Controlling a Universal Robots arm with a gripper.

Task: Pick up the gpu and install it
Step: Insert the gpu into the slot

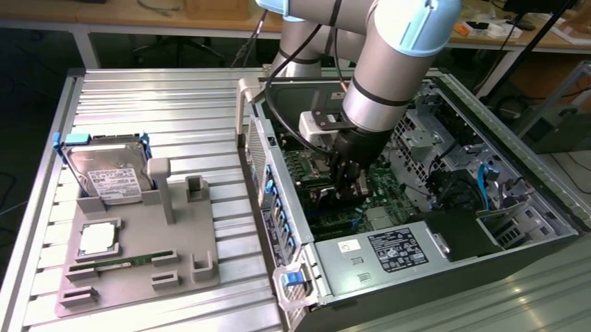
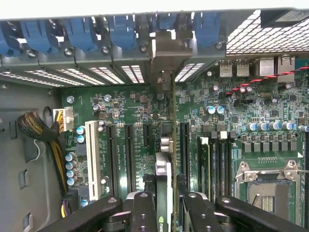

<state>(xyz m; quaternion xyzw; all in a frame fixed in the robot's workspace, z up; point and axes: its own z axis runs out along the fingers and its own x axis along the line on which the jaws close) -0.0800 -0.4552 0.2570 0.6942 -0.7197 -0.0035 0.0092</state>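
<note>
In the wrist view the gpu (image 2: 164, 166) appears edge-on, a thin card standing upright over the green motherboard (image 2: 120, 111). Its silvery metal bracket (image 2: 166, 53) reaches the case's rear slot openings under the blue clips. My gripper (image 2: 166, 210) is shut on the card, one black finger on each side. The card lines up between two long black expansion slots (image 2: 184, 150); whether it is seated I cannot tell. In the exterior view the gripper (image 1: 351, 181) is deep inside the open computer case (image 1: 277, 173), pointing down at the board.
A grey fixture (image 1: 138, 256) on the table at the exterior view's left holds a hard drive (image 1: 109, 173), a processor (image 1: 97, 238) and a green memory stick (image 1: 120, 264). Inside the case are a power supply (image 1: 392, 252), drive cages, cables (image 2: 41, 130) and the processor socket (image 2: 268, 186).
</note>
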